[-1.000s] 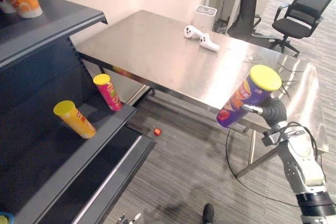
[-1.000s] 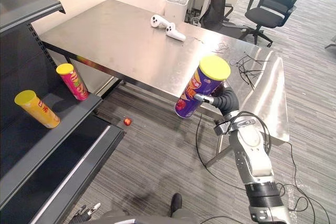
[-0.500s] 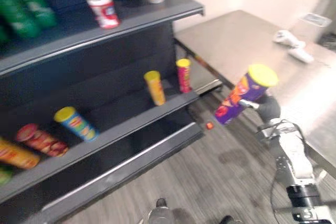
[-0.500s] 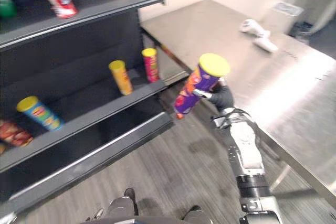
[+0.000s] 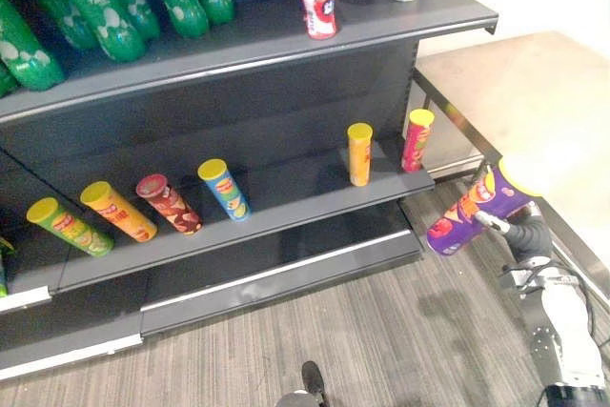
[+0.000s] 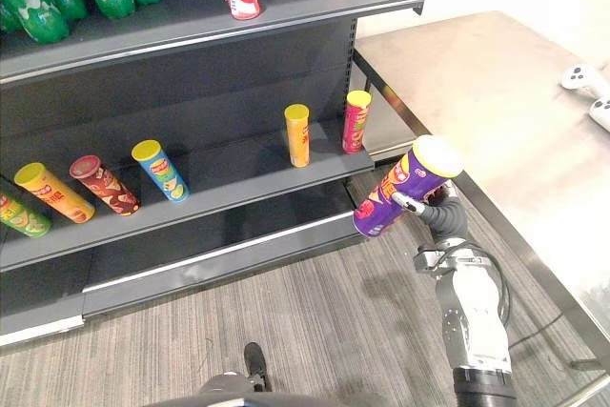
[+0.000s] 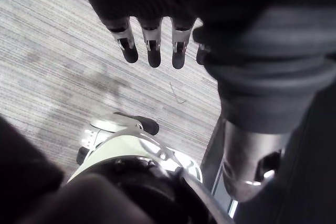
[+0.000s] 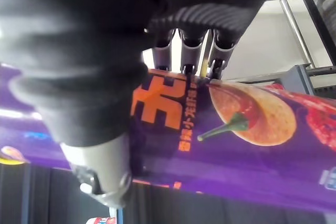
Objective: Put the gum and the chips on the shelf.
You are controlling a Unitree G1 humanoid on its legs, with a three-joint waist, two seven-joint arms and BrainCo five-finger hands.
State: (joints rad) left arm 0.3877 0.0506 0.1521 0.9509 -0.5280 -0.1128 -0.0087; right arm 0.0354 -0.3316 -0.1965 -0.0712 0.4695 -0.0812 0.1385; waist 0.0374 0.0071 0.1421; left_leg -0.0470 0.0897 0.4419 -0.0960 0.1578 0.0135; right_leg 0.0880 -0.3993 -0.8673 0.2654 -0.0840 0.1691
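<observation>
My right hand [image 6: 440, 217] is shut on a purple chips can [image 6: 400, 190] with a yellow lid, holding it tilted in the air just right of the dark shelf unit's middle board [image 5: 286, 222]. In the right wrist view the fingers [image 8: 192, 39] curl over the can [image 8: 252, 124]. A red-and-white gum bottle [image 5: 317, 4] stands upright on the upper board [image 5: 238, 56]. My left hand [image 7: 152, 40] hangs over the grey floor with straight fingers and holds nothing.
Several chips cans lean on the middle board, among them an orange one [image 5: 359, 152] and a pink one [image 5: 416, 139] near its right end. Green bottles [image 5: 105, 7] fill the upper board's left. A steel table [image 6: 496, 111] stands close to the right.
The whole view has swung left from the table onto the shelf, so the camera moved. My right hand still holds the purple can, now lower and close to the shelf's right end.
</observation>
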